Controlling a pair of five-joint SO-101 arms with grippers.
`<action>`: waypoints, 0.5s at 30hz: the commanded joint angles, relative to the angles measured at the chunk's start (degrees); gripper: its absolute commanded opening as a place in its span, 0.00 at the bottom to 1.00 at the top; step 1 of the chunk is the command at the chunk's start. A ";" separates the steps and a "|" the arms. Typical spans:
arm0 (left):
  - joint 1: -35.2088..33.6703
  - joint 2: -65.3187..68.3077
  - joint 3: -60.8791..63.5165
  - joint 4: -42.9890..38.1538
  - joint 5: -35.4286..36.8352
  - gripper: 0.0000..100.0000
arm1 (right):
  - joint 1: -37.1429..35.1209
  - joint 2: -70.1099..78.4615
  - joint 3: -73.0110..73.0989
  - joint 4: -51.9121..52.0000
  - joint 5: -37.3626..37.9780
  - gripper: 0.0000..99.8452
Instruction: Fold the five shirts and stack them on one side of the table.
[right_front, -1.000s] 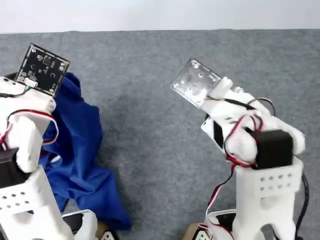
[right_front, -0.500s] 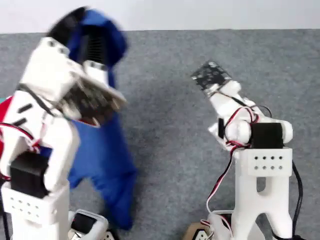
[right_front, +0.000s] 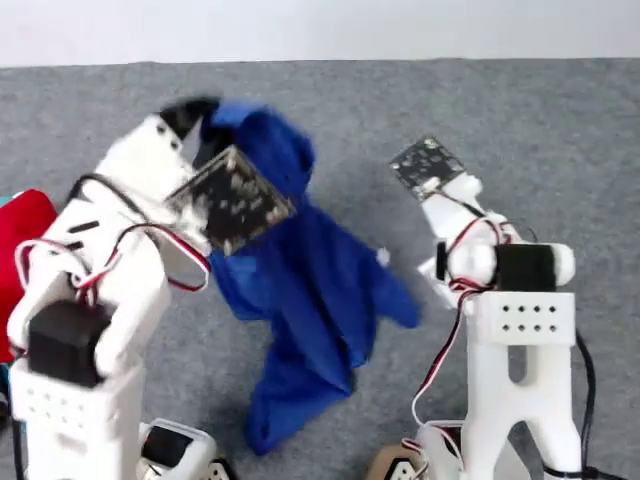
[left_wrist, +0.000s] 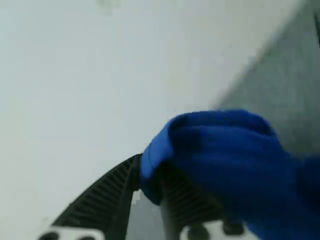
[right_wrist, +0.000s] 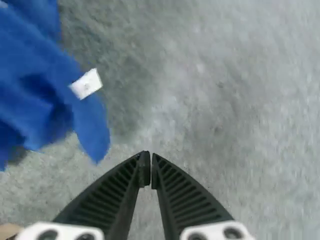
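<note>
Blue shirt (right_front: 320, 300) is clamped at one bunched end in my left gripper (right_front: 205, 115), which sits lifted off the worktop (right_front: 520, 110). In the left wrist view the jaws are clenched on a thick fold of the shirt (left_wrist: 225, 150), the cloth spilling over one finger (left_wrist: 110, 190) with a pale wall behind it. From that held end the shirt drapes down and spreads across the grey worktop between my two arms. It is crumpled, and a narrower tail runs toward the near edge.

A small white label (right_front: 382, 257) shows on the side of the shirt that faces my right arm. My right gripper (right_wrist: 146, 157) hangs just beside that side, apart from the cloth, its jaws closed on nothing and pointing down at bare worktop. In the right wrist view the label (right_wrist: 86, 84) and a loose blue flap (right_wrist: 35, 100) lie just ahead of the jaws and off to one side.

From the high view the left arm's wrist board (right_front: 235, 200) covers part of the shirt below the held end.

A red shirt (right_front: 25, 240) lies on the far side of the left arm from the blue shirt, well apart from it.
</note>
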 joint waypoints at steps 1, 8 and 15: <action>-9.41 -0.62 6.64 6.95 0.53 0.01 | -3.82 -0.75 0.62 -2.95 -1.85 0.01; -26.81 -0.88 29.85 -4.04 0.35 0.01 | -9.54 -0.22 7.12 -7.78 -5.71 0.01; -32.62 -0.88 39.34 -11.08 0.35 0.01 | -10.86 13.58 4.57 -7.78 -6.07 0.13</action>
